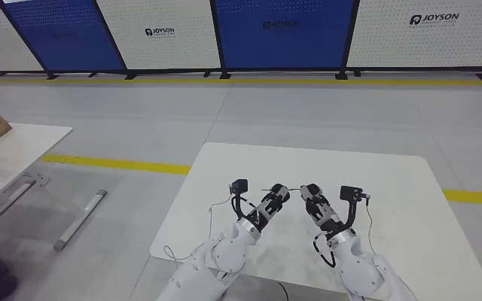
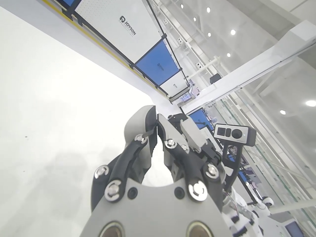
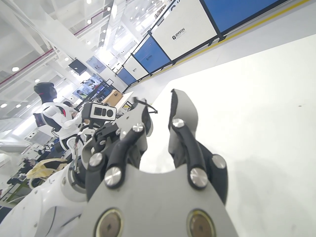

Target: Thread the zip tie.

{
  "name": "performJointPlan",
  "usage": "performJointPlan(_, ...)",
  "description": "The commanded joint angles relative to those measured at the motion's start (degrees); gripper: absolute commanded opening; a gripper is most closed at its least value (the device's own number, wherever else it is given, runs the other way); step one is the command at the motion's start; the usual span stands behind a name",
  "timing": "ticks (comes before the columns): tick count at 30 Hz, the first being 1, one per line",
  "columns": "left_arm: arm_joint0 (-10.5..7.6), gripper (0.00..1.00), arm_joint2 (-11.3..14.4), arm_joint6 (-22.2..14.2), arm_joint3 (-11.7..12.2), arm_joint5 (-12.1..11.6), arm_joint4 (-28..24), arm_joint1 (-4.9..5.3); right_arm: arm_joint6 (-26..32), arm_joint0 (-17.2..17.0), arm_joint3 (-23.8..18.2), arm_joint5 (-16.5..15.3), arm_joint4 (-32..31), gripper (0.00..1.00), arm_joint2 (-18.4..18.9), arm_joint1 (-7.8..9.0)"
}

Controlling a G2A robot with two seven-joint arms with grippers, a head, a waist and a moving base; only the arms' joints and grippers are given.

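White table [image 1: 376,173] lies beneath a thin black zip tie [image 3: 151,107] held in the air above its middle, pinched between the closed fingers of the left gripper [image 2: 156,117], one end just beside the right gripper [image 3: 159,99], whose jaws stand partly open, holding nothing.

Table [image 1: 392,173] beneath both arms, left gripper [image 1: 277,193] and right gripper [image 1: 309,191] side by side above its middle, tips near, zip tie [image 2: 150,132] pinched in left gripper, second table [image 1: 30,143] well apart at left, panels [image 1: 286,34] behind.
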Motion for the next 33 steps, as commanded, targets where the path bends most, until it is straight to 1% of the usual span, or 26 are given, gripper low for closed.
performJointPlan(1, 0.09, 0.0, -0.02, -0.2, -0.18, -0.19, 0.15, 0.01, 0.11, 0.04, 0.0, 0.0, -0.08, 0.0, -0.02, -0.01)
performJointPlan(10, 0.31, 0.0, 0.36, -0.78, -0.22, -0.84, 0.75, -0.06, 0.45, 0.19, 0.1, -0.14, -0.26, 0.0, -0.22, -0.07)
performJointPlan(17, 0.4, 0.0, 0.46, -1.03, -0.33, -1.29, 0.94, -0.1, 1.92, 0.68, 0.41, 0.12, -0.53, 0.0, -0.46, -0.09)
performJointPlan(22, 0.51, 0.0, 0.18, -0.45, -0.2, -0.98, 0.53, -0.16, 1.66, 0.5, 0.28, -0.05, -0.15, 0.0, -0.29, -0.1)
performJointPlan(23, 0.46, 0.12, 0.12, -0.43, -0.11, -0.8, 0.72, -0.16, 1.56, 0.43, 0.22, -0.03, -0.21, 0.0, -0.24, -0.09)
performJointPlan(24, 0.44, 0.28, 0.1, -0.31, -0.09, -0.67, 0.97, -0.16, 1.45, 0.34, 0.14, 0.03, -0.32, 0.0, -0.21, -0.09)
performJointPlan(25, 0.46, 0.48, 0.06, -0.21, -0.08, -0.66, 0.82, -0.18, 1.39, 0.29, 0.11, 0.11, -0.41, 0.0, -0.18, -0.08)
performJointPlan(26, 0.45, 0.61, 0.01, -0.19, -0.07, -0.67, 0.74, -0.19, 1.33, 0.24, 0.09, 0.23, -0.51, 0.0, -0.14, -0.08)
performJointPlan(27, 0.45, 0.93, -0.04, -0.17, -0.08, -0.67, 0.72, -0.2, 1.27, 0.19, 0.08, 0.34, -0.58, 0.0, -0.12, -0.08)
performJointPlan(28, 0.49, 1.0, -0.13, -0.02, -0.11, -0.62, 0.56, -0.21, 1.21, 0.14, 0.07, 0.49, -0.69, 0.0, -0.09, -0.08)
performJointPlan(31, 0.37, 1.0, -0.39, 0.12, 0.05, -0.38, -0.48, -0.29, 0.93, 0.11, 0.26, 1.09, -0.93, 0.0, -0.05, -0.11)
performJointPlan(33, 0.39, 1.0, -0.56, 0.09, 0.0, -0.68, -1.0, -0.31, 0.65, 0.14, 0.42, 1.39, -0.95, 0.0, -0.03, -0.14)
